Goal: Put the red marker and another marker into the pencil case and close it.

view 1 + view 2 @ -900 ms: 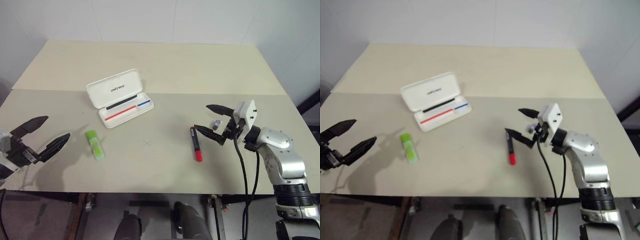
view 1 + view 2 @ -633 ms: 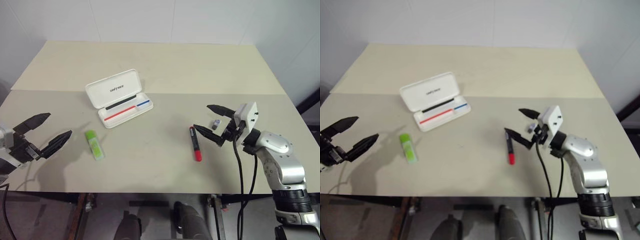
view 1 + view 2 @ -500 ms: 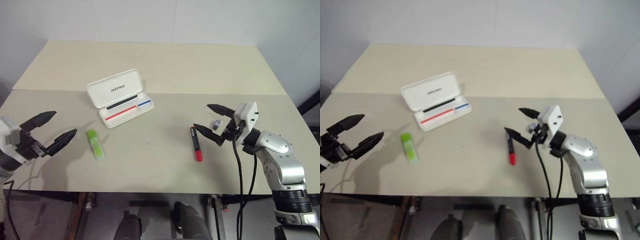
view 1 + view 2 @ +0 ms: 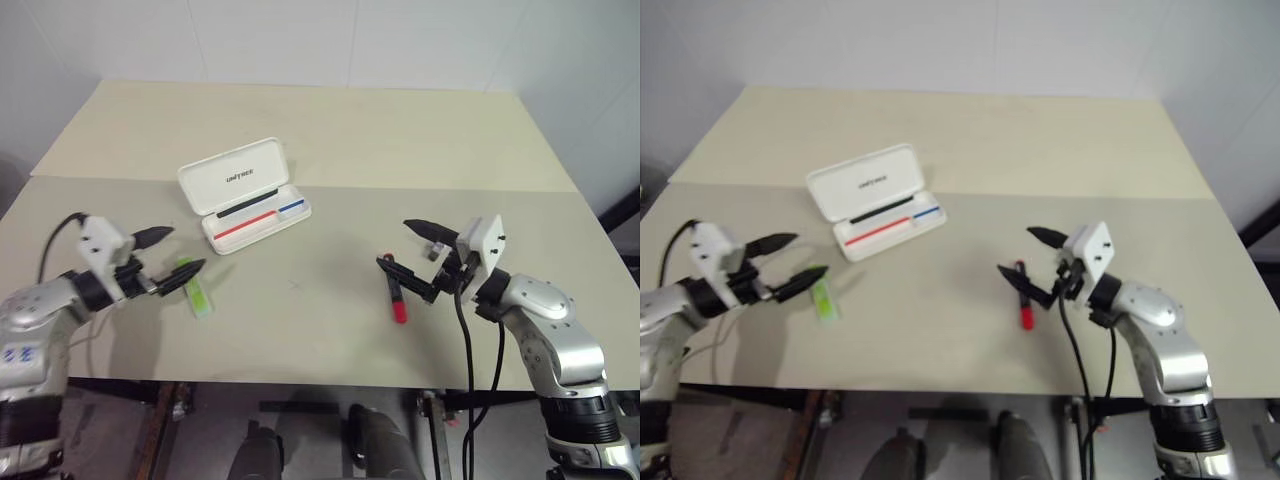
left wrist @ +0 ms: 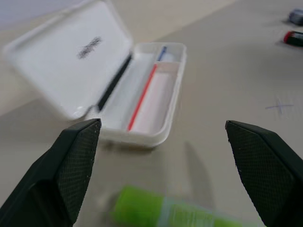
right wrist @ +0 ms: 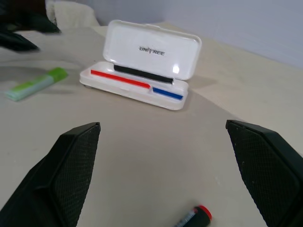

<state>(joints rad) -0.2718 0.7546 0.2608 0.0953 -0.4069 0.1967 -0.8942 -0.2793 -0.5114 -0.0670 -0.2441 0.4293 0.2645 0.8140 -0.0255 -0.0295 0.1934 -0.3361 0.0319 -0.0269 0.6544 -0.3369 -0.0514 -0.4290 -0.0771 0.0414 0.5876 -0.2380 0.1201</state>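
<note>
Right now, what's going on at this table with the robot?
The robot is about to pack a pencil case, which lies open on the table with nothing loose in it yet. Its left gripper is open beside the green highlighter, and its right gripper is open over the red marker. Neither pen has been picked up; both lie flat on the table. A small grey object sits near the right gripper.

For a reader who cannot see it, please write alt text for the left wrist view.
The open left gripper points over a beige table at the open white pencil case, whose tray shows red, blue and black stripes. The light-green highlighter lies on the table between the two black fingers, nearer than the case and not gripped.
</note>
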